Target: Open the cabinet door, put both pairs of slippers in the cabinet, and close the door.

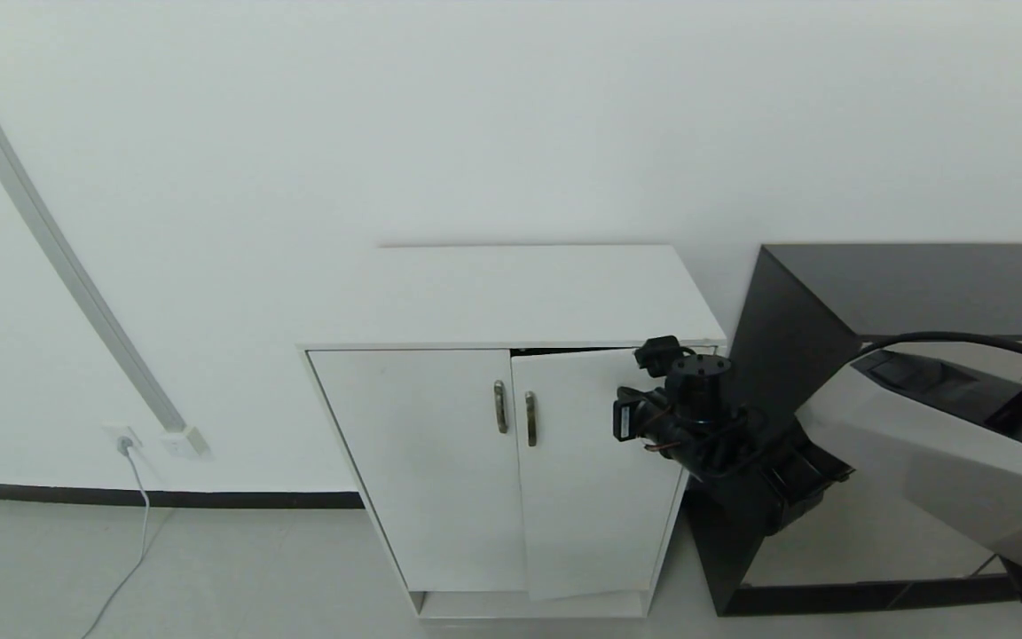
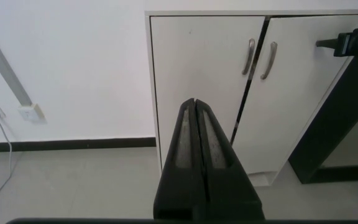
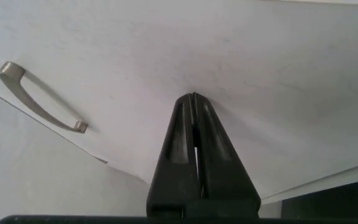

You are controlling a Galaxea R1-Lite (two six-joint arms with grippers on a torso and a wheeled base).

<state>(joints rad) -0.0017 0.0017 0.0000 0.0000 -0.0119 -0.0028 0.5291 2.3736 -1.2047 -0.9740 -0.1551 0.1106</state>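
White wall and pale grey floor frame a white cabinet (image 1: 511,293) standing against the wall, tall doors upright, with a dark cabinet (image 1: 830,293) just to its right. A wall socket (image 1: 123,439) and a slanting cable duct (image 1: 50,240) sit well to the left. The left door (image 1: 422,461) lies flush. The right door (image 1: 582,515) is slightly ajar, its handle edge swung a little towards the near side, leaving a dark slit under the cabinet top. Both handles, the left (image 1: 499,406) and the right (image 1: 530,418), run vertically beside the centre seam. The right gripper (image 3: 194,99) points at the right door's face, to the right of its handle, jaws clenched on nothing; actual contact cannot be told. The left gripper (image 2: 194,102) hangs well back from the cabinet, aimed towards the left door, jaws pressed together and empty.
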